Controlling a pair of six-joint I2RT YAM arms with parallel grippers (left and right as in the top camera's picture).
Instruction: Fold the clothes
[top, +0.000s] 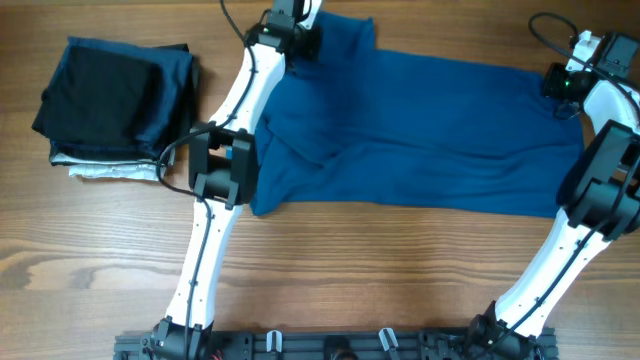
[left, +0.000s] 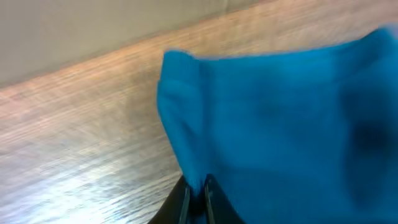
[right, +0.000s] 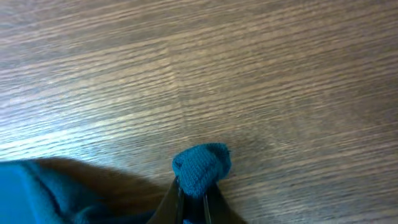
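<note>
The clothes, a medium-blue T-shirt (top: 420, 140), lie spread lengthwise across the far half of the wooden table. At the shirt's far-left corner my left gripper (top: 300, 38) is shut on a fold of the blue fabric (left: 261, 118), pinched between the dark jaws at the bottom of the left wrist view (left: 196, 193). Over at the far-right end my right gripper (top: 562, 88) is shut on a small bunched tip of the same fabric (right: 202, 168), which pokes up from between its jaws (right: 194, 198).
A stack of folded dark garments (top: 115, 95) over a folded white-grey one (top: 110, 172) sits at the left of the table. Bare wood (top: 380, 270) runs along the near side between the two arm bases.
</note>
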